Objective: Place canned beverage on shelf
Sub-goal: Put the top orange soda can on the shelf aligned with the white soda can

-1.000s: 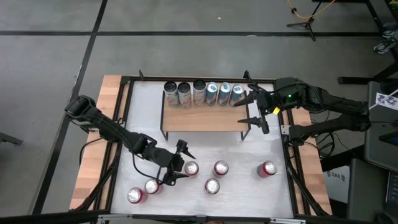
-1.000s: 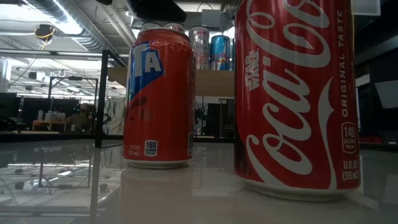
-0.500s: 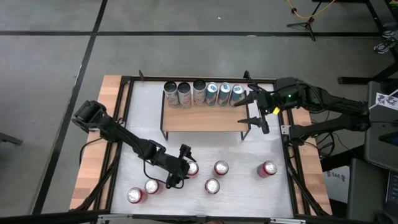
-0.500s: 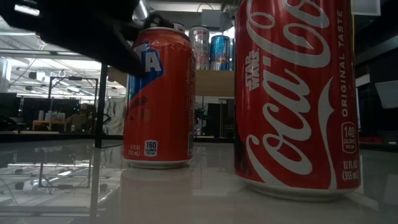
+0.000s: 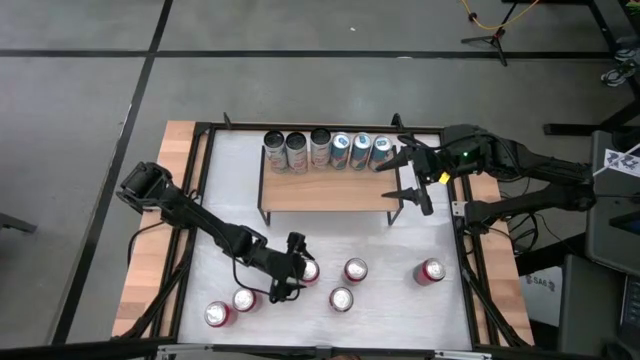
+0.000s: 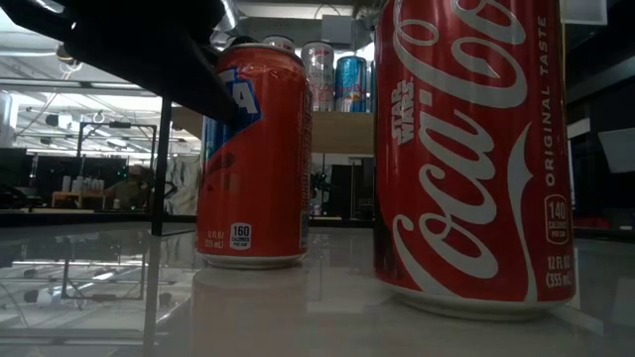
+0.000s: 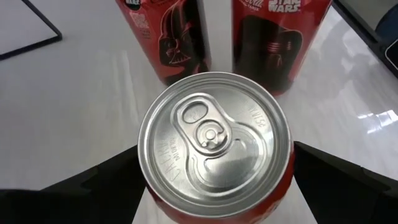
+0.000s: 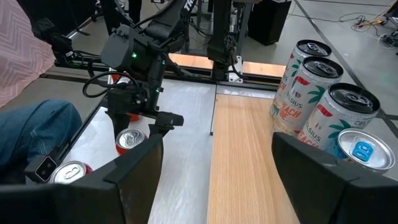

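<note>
My left end effector (image 5: 291, 268) straddles an upright red can (image 7: 215, 152), fingers spread, not gripping. Right end effector (image 5: 411, 176) hangs open beside the shelf (image 5: 325, 190).

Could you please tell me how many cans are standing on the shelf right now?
6, in one row along the back edge of the shelf: three dark-topped cans on its left part, three blue-and-white cans to their right. None looks hidden.
</note>
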